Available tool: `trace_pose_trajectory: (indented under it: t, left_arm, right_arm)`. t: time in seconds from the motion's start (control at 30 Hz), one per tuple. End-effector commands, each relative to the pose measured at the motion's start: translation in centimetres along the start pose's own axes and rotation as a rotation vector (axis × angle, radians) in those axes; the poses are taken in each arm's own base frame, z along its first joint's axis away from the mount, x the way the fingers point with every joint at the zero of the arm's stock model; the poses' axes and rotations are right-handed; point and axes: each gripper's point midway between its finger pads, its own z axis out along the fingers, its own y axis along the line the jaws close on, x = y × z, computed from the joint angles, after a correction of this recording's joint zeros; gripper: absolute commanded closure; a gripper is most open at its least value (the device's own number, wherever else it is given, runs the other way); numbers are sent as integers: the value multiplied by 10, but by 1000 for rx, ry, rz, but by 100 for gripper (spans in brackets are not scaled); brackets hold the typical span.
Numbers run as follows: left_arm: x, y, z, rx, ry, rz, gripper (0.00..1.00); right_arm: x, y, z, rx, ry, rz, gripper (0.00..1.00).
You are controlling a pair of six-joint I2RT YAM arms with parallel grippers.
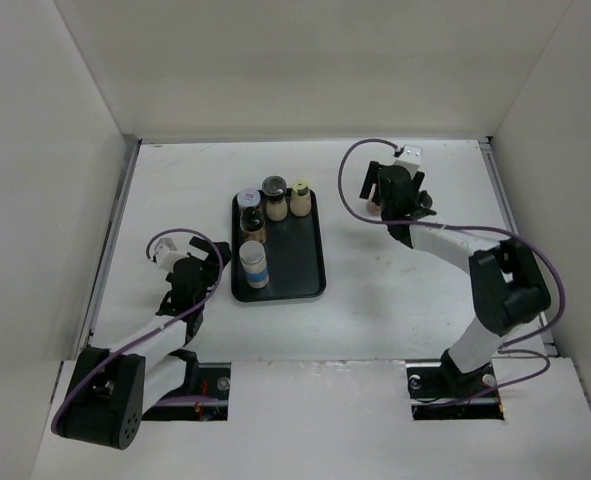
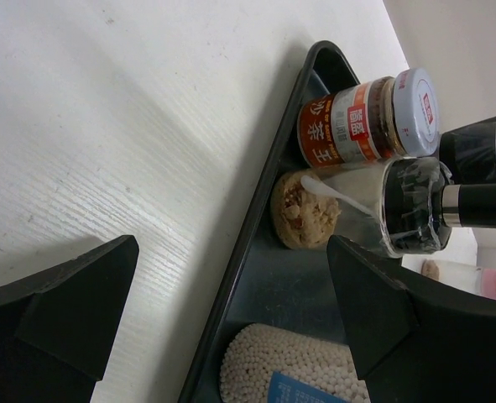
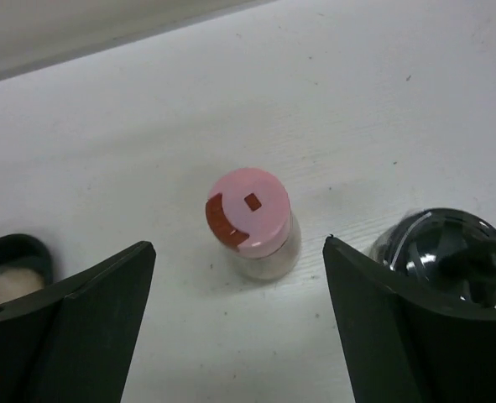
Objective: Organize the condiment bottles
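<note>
Five bottles stand in the tray; two more bottles on the table, right of it.

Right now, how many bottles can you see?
7. In the tray: white cap, grey cap, yellow cap at the back; black cap and blue label in front. On the table by the right gripper: pink cap, black lid. Its arm may hide more.

The right tool hides part of the blurred black-capped bottle; the bead-filled jar runs off the lower edge.
</note>
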Motion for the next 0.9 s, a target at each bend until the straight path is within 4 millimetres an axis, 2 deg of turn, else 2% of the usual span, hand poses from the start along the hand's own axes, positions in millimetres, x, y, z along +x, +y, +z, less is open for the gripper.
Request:
trace_pose_trajectory:
  t: [0.0,0.27,0.4,0.5,0.53,0.6,0.67,0.77,0.87]
  left_arm:
    - [-7,-13,0,51,-24,-3,0]
    - [-2,-17,3,58,-8,6,0]
    - [-4,-20,2,73,-14,4,0]
    - [0,-17,4,61,-3,11,0]
    - [0,-18,4,63,-3,11,0]
    - [-3,-20,2,74,-11,7,0]
    - [-2,-19,3,70,-9,11,0]
    - [-1,-18,4,65,-6,14,0]
    - [-3,-19,3,71,-13,11,0]
  right_arm:
    - [-22,14,18,-20,-42,5,10]
    - [-8,13,55,26,-20,-45,13]
    - [-5,10,65,41,-22,-51,27]
    - [-6,11,64,41,-21,-57,45]
    - [-8,11,61,41,-26,-55,49]
    - [-14,9,53,37,-40,-41,53]
    - [-24,22,35,-3,-65,-33,54]
    - [-37,54,-3,-104,-102,-30,54]
    - [-33,95,-39,-224,-108,-29,54]
